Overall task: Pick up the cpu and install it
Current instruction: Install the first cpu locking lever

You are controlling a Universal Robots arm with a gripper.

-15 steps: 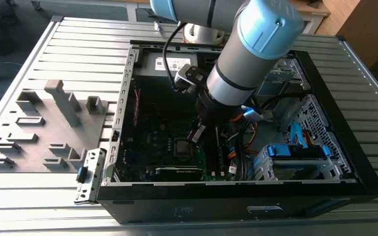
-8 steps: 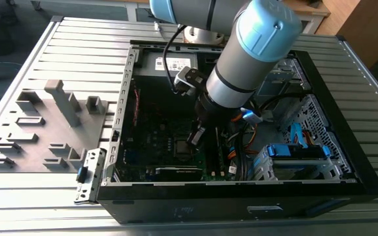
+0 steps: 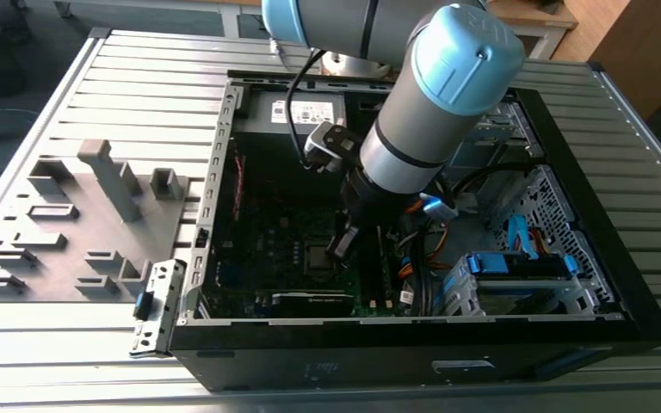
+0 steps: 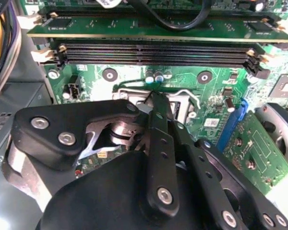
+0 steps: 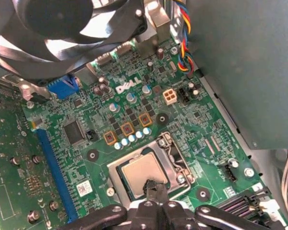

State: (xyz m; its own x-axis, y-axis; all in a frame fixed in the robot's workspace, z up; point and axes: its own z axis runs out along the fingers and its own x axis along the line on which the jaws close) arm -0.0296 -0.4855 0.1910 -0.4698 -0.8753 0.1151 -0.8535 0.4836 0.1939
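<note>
cpu (image 5: 143,173) seated in socket | hand (image 5: 154,188) fingertips closed together, touching its edge

I see a ribbed metal table (image 3: 135,77) under bright daylight. Wooden furniture (image 3: 635,43) stands at the exterior view's right, and a grey floor (image 3: 9,95) lies at its left.

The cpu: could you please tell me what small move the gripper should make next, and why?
Probably a short, straight lift of the gripper. In the first wrist view the cpu lies square inside the socket frame, apparently level, with the gripper's tip at its edge. Rising vertically should avoid dragging it sideways; whether it is let go I cannot tell.
</note>
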